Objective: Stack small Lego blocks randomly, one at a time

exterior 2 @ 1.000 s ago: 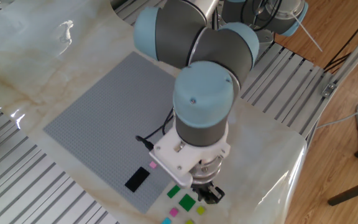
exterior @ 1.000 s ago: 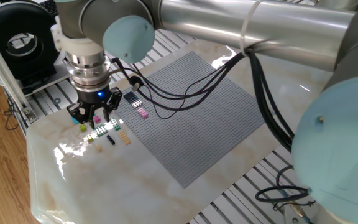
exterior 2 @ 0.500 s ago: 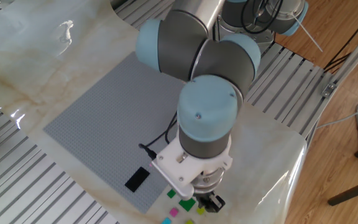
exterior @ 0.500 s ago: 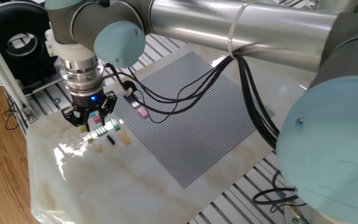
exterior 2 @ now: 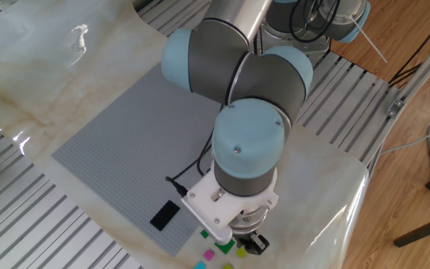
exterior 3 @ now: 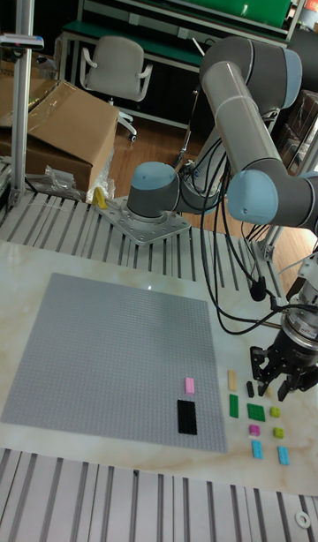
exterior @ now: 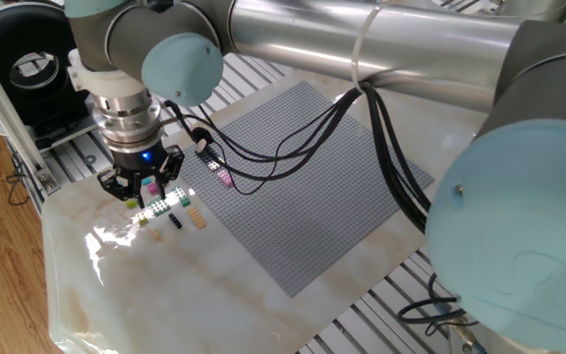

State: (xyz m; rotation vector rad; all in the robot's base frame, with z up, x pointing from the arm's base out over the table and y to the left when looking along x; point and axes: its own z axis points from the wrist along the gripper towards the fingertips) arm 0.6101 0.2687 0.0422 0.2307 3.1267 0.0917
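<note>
We see a grey studded baseplate (exterior 3: 106, 348) on a cream marbled desk (exterior 3: 132, 471). On the baseplate sit a pink block (exterior 3: 188, 385) and a black block (exterior 3: 186, 416). Beside it lie tan (exterior 3: 233, 380), green (exterior 3: 256, 411), yellow-green (exterior 3: 278, 432) and cyan (exterior 3: 257, 449) blocks. The black fingers (exterior 3: 255, 365) hang from a silver-and-pale-blue arm (exterior 3: 243, 118).

A pale marble-patterned table top (exterior 3: 53, 268) was observed, laid over a ribbed metal frame. A large grey studded baseplate (exterior 3: 106, 348) was seen lying flat on it, well to one side of the gripper (exterior 3: 284, 385). Small Lego blocks (exterior 3: 256, 411) were found scattered on the bare marble just beside the baseplate's edge, directly under and around the gripper: green, yellow-green, pink, cyan and tan pieces were noted, lying apart from one another.
</note>
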